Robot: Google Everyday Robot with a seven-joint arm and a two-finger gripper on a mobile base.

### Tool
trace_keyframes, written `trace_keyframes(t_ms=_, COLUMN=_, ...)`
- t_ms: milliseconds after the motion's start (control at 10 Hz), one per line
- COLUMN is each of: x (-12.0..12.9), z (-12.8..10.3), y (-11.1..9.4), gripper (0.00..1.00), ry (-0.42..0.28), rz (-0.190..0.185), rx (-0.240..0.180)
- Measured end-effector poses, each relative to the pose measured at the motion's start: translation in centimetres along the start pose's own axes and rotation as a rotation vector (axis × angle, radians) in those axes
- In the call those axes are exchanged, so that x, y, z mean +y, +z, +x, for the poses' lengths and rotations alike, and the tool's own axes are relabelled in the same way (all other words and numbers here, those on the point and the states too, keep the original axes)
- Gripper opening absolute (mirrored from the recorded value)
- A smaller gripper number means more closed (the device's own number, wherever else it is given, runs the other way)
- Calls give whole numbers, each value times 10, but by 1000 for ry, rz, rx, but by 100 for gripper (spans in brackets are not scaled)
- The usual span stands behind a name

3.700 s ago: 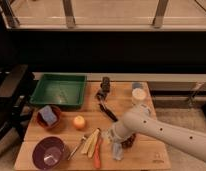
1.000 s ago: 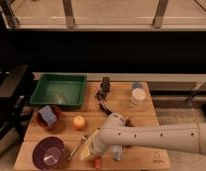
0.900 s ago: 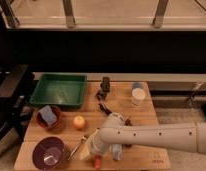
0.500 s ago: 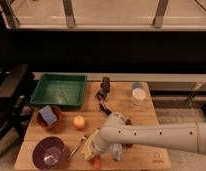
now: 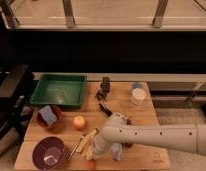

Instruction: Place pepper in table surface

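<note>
The light-brown wooden table surface (image 5: 146, 119) fills the lower half of the camera view. My white arm reaches in from the right, and its gripper (image 5: 100, 151) is low over the table's front edge, just right of the pale yellow strips (image 5: 85, 143). A small red-orange bit of the pepper (image 5: 90, 162) shows right under the gripper at the front edge. The rest of the pepper is hidden by the gripper.
A round orange fruit (image 5: 79, 121) lies left of the arm. A purple bowl (image 5: 47, 153) is at the front left, and a brown bowl with a blue sponge (image 5: 47, 116) is behind it. A green tray (image 5: 58, 91) is at the back left, dark objects (image 5: 104, 92) at the back middle, and a white cup (image 5: 138, 95) at the back right.
Since 3.7 s ago the arm has swung left and down to the strips and pepper. Over the last second the gripper has sunk slightly toward the front edge.
</note>
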Motion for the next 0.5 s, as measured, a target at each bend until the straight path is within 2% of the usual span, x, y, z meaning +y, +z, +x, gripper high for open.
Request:
trace_keyframes(t_ms=300, x=6, z=0, y=-8, gripper=0, ry=4, rz=13, rx=13)
trace_keyframes(t_ms=400, x=5, z=5, y=-41, gripper=0, ry=-3, rz=46, rx=68)
trace_keyframes(t_ms=500, x=5, z=11, y=-63, gripper=0, ry=-12, rz=65, rx=97)
